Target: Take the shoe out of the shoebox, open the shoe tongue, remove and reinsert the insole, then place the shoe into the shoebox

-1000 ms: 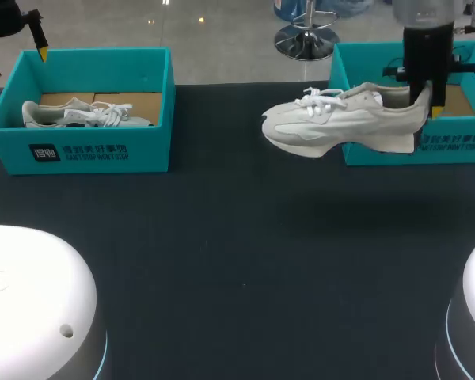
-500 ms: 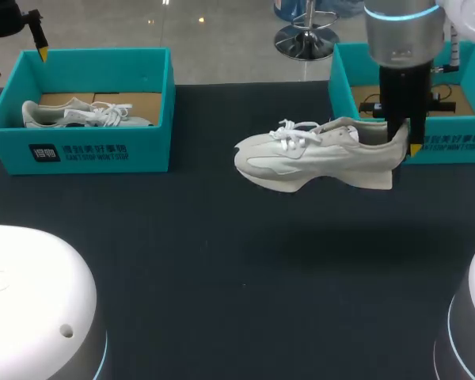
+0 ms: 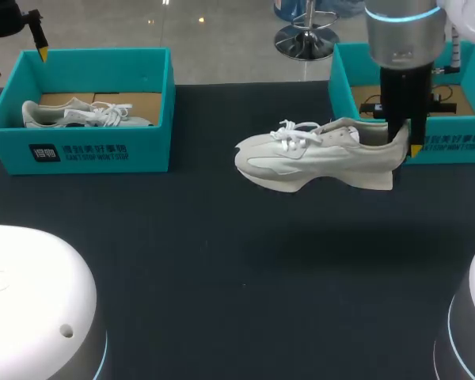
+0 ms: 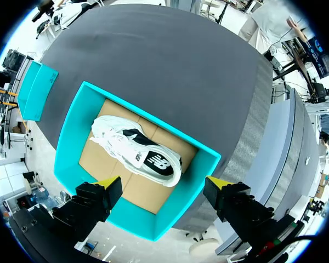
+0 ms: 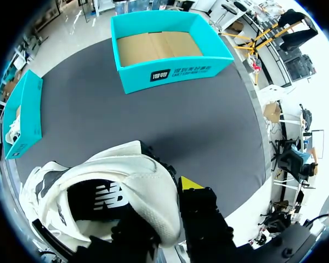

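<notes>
Dark table (image 3: 222, 253): left shoebox (image 3: 87, 150), right shoebox (image 3: 459, 149)

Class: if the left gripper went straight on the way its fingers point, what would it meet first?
Most likely the white shoe lying in the teal shoebox below the open left gripper, or the box's cardboard floor just beside it. Depth is hard to judge.

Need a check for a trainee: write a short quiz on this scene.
1. True or false: the right hand grips the shoe by its heel, clear of the table.
2. The right shoebox is: A) empty B) holding a shoe C) lidded.
3. Fill in: the open left hand hangs over the left shoebox, which holds one ____.
Key: 1 true; 2 A; 3 shoe.
</notes>
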`<state>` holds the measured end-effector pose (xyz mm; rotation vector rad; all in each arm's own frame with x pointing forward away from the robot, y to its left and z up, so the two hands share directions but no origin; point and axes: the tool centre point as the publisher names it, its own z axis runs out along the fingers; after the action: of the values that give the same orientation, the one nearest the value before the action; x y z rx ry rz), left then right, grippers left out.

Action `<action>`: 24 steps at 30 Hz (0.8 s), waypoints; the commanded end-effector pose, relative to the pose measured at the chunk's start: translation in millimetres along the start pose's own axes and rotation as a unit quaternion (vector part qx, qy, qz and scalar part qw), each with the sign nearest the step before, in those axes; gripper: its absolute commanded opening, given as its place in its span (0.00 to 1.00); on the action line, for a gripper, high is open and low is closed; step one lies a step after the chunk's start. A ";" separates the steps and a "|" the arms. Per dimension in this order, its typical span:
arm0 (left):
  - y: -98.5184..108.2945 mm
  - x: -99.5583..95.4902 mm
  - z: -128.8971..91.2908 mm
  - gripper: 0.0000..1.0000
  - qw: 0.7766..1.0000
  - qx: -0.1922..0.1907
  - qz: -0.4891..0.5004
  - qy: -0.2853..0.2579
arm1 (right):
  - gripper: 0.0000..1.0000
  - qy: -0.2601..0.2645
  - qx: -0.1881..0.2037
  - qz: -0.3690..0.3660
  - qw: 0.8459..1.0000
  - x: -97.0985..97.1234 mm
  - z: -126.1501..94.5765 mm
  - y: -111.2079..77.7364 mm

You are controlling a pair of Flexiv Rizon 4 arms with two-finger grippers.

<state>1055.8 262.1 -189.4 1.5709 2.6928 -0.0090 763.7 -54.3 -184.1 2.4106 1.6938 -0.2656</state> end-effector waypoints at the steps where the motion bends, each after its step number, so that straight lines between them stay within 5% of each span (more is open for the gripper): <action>1: 0.3 0.4 -0.1 1.00 1.000 0.000 0.001 0.001 | 0.00 0.001 0.000 0.000 1.000 -0.2 -0.7 0.4; 12: 0.3 0.4 -0.1 1.00 1.000 0.000 0.001 0.001 | 0.00 -0.037 -0.015 -0.023 0.999 40.4 17.6 -27.3; 24: 0.3 0.4 -0.1 1.00 1.000 0.000 0.001 0.001 | 0.00 -0.023 -0.025 -0.015 0.999 64.2 52.3 -34.9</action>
<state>1055.8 262.0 -189.4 1.5710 2.6928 -0.0090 749.2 -1.9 -233.6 2.3272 1.6888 -0.2828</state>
